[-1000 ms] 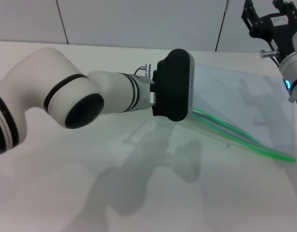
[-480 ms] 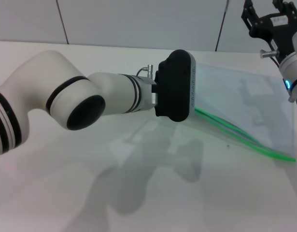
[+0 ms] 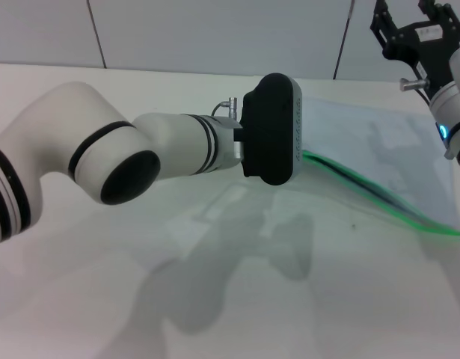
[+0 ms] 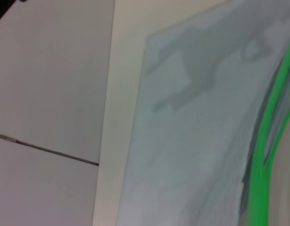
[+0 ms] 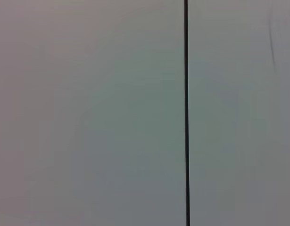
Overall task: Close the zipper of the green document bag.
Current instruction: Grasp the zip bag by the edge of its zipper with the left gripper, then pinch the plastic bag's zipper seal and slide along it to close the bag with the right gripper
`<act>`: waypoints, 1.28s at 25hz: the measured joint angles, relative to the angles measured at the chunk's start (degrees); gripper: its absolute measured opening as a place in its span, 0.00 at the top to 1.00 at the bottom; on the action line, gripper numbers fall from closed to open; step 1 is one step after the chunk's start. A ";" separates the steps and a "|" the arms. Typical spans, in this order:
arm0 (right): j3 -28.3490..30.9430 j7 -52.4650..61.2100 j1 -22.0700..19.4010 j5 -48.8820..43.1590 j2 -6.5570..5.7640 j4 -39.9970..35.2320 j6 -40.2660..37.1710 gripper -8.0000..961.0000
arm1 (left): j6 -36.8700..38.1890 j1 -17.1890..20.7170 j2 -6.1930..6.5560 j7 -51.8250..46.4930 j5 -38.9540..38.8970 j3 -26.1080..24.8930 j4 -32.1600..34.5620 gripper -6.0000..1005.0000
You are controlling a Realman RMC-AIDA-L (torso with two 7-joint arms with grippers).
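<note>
Since a second ago the two green lines of the zipper (image 3: 379,200) have drawn closer together near the left arm, and the strip now rises slightly off the table (image 3: 140,314) in one dark-edged curve rather than two spread tracks. The bag (image 3: 379,149) lies flat on the table to the right of the left arm's black wrist housing, a translucent pale blue-grey sheet with the green strip along its near long edge, running from the housing out toward the right. In the left wrist view the bag (image 4: 192,141) fills nearly half of the picture, its zipper (image 4: 262,155) showing as two bright green lines side by side. The left gripper is hidden behind the housing, so I cannot tell how its fingers stand. The right gripper (image 3: 416,19) hangs raised beyond the bag's far right corner, fingers spread, holding nothing.
</note>
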 joint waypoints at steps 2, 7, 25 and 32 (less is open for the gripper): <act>-0.07 0.00 -0.07 -0.08 0.00 -0.07 0.06 0.26 | 0.63 0.26 0.00 -0.22 0.00 0.21 0.06 0.86; -0.96 -0.01 -0.55 -1.04 -0.09 -2.22 0.91 0.26 | 2.23 1.73 0.00 -0.72 0.07 0.55 0.44 0.91; -0.06 24.78 -6.40 -29.76 -14.98 -27.96 18.73 0.26 | 9.32 12.29 0.88 0.38 1.36 -1.24 11.62 0.94; 3.43 40.32 -6.63 -48.14 -15.39 -27.56 17.92 0.26 | 10.86 14.44 0.88 1.22 1.41 -1.47 13.26 0.94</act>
